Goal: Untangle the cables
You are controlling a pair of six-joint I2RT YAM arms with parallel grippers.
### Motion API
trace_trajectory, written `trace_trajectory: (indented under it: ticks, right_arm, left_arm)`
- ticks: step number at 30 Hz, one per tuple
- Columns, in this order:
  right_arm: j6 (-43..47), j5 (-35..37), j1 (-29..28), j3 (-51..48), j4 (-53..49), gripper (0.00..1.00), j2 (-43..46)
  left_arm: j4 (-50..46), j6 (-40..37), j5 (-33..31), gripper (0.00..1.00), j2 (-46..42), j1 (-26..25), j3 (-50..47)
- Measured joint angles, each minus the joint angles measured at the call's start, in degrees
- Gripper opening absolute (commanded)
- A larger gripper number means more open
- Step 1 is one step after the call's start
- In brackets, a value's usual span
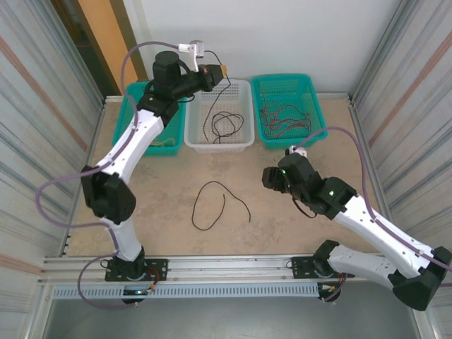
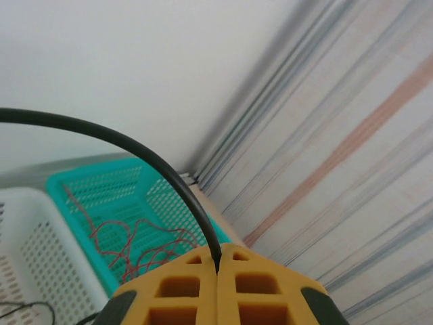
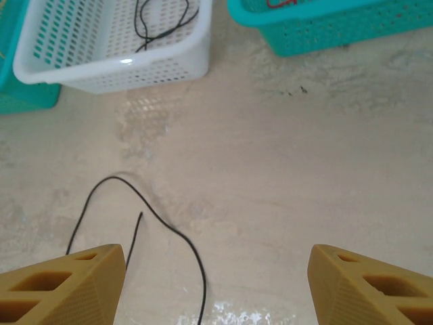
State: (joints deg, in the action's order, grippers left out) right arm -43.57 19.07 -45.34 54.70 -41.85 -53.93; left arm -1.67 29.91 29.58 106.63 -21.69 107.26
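Black cable (image 2: 135, 147) pinched between our left gripper's (image 2: 218, 265) closed fingers, hanging over white basket (image 1: 219, 145) | second black cable (image 3: 169, 228) loose on table (image 3: 304, 169) under our wide-open, empty right gripper (image 3: 216, 274) | red cables (image 1: 282, 116) in teal basket (image 1: 311, 140) | we judge all light, limp, snag-prone: pinch near an end.

This is a robot test cell in a lab, not a home. 2 arms, the left arm (image 1: 134, 141) and the right arm (image 1: 367, 219), are bolted to an aluminium rail (image 1: 226, 265) at the near edge of a beige worktop (image 1: 282, 226). Striped fabric curtains (image 1: 42, 106) wall both sides. A white plastic basket (image 1: 248, 116) sits between 2 teal baskets (image 1: 282, 76) at the far edge.
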Motion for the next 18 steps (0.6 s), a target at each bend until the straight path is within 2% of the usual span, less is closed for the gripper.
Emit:
trace_trajectory:
  ticks: [3,4,7,8,9,18]
  right_arm:
    - [-1.49,1.25,-0.46,-0.55,-1.42,0.72,1.75]
    - [-1.86,1.68,-0.44,-0.57,-1.64,0.72,2.29]
    - [-2.49,2.56,-0.44,-0.57,-1.84,0.72,3.52]
    - [-2.51,2.62,-0.44,-0.57,-1.88,0.72,3.63]
    - [-2.51,2.6,-0.44,-0.57,-1.97,0.72,3.56]
    - [-2.43,2.36,-0.46,-0.5,-1.95,0.73,0.87]
  left_arm:
    - [-0.83,1.14,0.66,0.0,4.79,1.62,1.66]
    - [-1.36,1.46,0.79,0.04,5.92,1.97,2.21]
    - [-4.04,1.75,1.07,0.48,9.66,2.62,5.09]
    - [-4.96,1.86,1.07,0.84,10.58,2.62,5.88]
    - [-5.88,1.88,1.01,0.99,11.1,2.56,6.14]
    - [-9.86,0.79,-1.16,0.99,7.74,2.45,-1.9]
